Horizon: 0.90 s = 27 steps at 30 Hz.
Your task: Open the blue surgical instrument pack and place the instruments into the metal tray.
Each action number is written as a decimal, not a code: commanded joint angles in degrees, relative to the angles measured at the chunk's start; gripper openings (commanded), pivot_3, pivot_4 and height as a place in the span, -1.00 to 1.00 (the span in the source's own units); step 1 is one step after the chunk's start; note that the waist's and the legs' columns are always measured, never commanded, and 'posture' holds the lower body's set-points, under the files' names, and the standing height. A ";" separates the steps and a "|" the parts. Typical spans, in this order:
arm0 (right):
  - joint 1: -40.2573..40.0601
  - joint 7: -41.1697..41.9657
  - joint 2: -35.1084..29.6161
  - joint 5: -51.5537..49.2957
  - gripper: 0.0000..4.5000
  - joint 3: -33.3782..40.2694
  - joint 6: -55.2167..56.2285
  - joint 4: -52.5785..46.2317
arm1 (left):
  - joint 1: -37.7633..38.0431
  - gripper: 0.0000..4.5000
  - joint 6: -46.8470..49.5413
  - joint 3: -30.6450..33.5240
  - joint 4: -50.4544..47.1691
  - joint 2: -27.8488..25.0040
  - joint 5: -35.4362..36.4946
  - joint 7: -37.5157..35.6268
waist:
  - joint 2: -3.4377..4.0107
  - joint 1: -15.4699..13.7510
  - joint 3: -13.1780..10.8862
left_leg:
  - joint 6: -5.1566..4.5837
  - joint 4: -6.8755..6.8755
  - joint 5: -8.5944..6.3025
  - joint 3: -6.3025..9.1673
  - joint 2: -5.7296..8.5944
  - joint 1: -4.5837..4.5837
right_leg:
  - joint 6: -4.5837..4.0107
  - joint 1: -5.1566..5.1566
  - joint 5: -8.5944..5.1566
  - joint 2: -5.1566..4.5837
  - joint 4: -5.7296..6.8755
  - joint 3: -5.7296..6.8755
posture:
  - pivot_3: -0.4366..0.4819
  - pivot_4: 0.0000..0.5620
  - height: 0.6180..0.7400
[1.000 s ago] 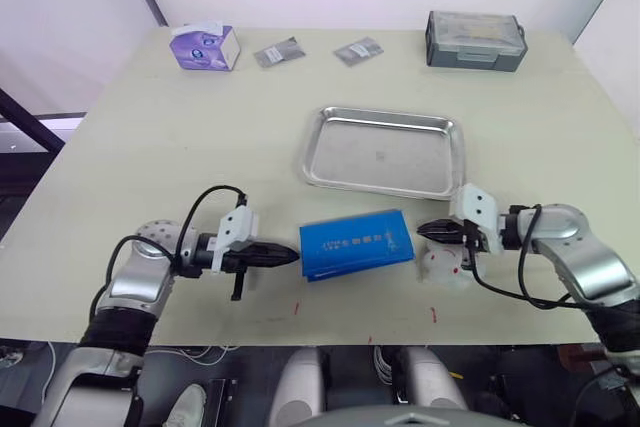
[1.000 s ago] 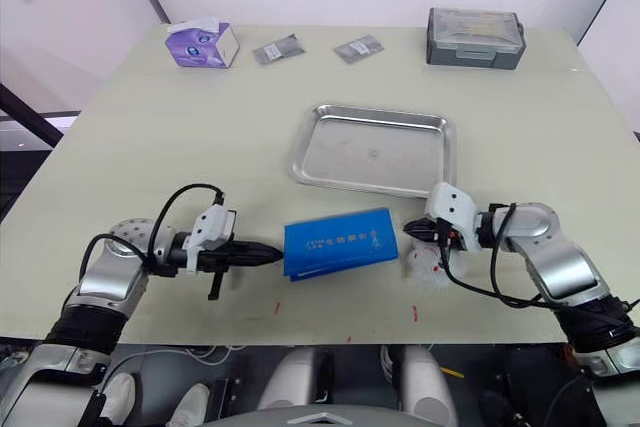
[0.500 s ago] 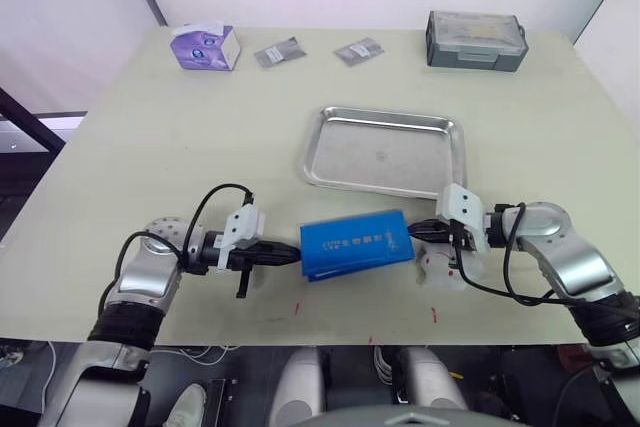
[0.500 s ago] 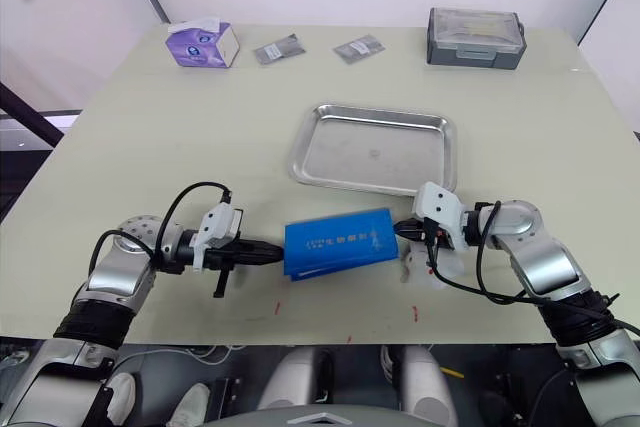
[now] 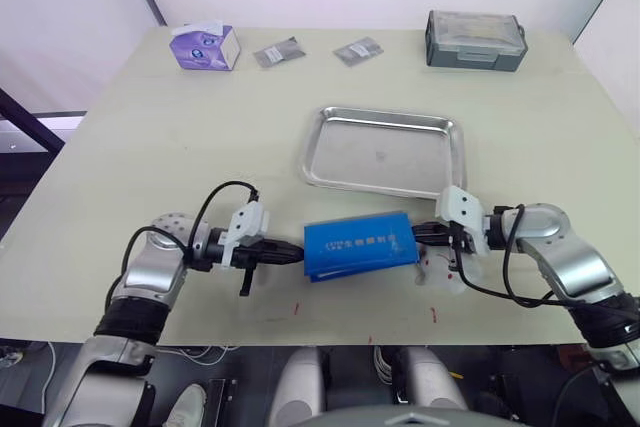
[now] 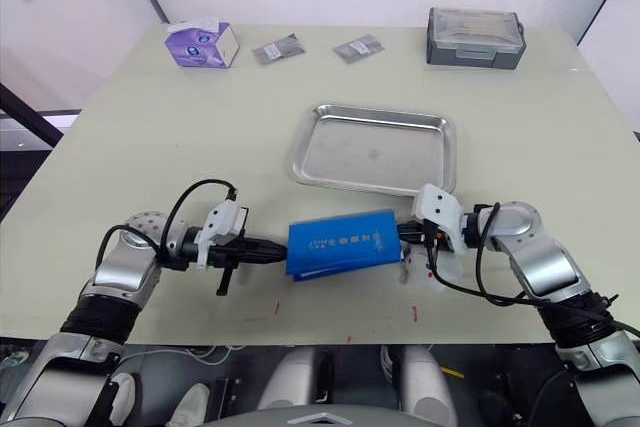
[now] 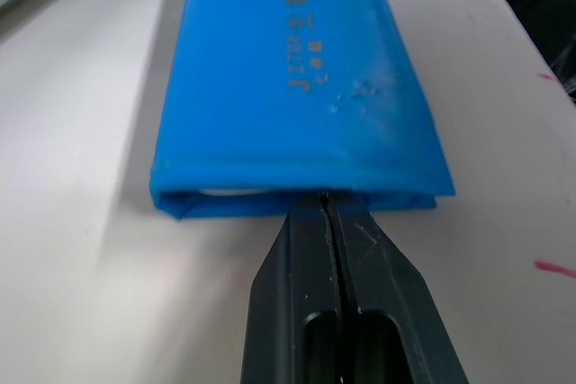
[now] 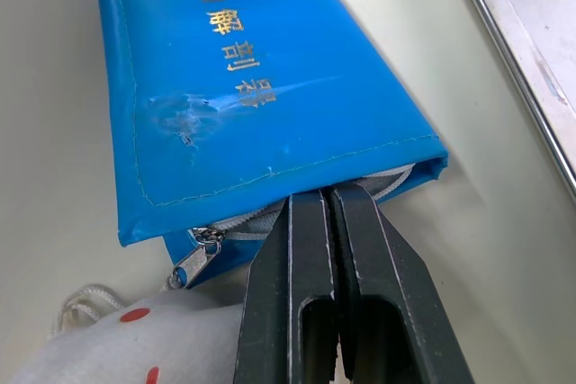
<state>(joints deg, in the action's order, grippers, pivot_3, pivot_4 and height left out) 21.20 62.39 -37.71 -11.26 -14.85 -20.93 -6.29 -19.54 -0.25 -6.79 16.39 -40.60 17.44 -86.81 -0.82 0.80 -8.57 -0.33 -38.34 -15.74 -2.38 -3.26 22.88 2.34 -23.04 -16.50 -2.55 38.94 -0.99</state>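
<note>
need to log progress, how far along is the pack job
Nothing is finished: the shiny rectangular metal tray is empty and the flat bright-blue folding instrument pack lies closed. In hand: the left gripper and right gripper, fingers together, meet its two ends. Left: opening it and moving every instrument.

Blue surgical instrument pack (image 5: 359, 245): flat, bright blue, folded shut, pale print on the upper face, lying on the table (image 5: 180, 147) near its front edge, long side slightly slanted. White lining and a zipper pull peeking out at one short end. Metal tray (image 5: 384, 152): shiny, shallow, rounded corners, raised rim, bare inside, just beyond the pack, near but apart.
</note>
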 commanded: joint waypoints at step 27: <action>-10.49 1.44 -7.76 -5.61 -0.97 5.70 -8.77 -15.87 | -7.04 -1.00 -4.90 -4.07 4.75 9.00 -2.92 0.21 | -0.02 -0.13 0.00 | 0.00 -0.04 0.00 0.16 0.07 0.09 | 0.01 0.01 0.00 0.00 -0.02 0.02 | -0.05 -0.47 0.96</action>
<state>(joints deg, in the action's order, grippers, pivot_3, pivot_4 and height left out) 10.45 63.60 -45.48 -15.25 -9.95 -29.88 -19.42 -25.77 -4.16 -9.86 22.06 -32.27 13.91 -85.97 -0.83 0.68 -8.58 -0.34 -38.38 -15.74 -2.18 -3.19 22.98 2.34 -23.03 -16.50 -2.54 38.93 -0.95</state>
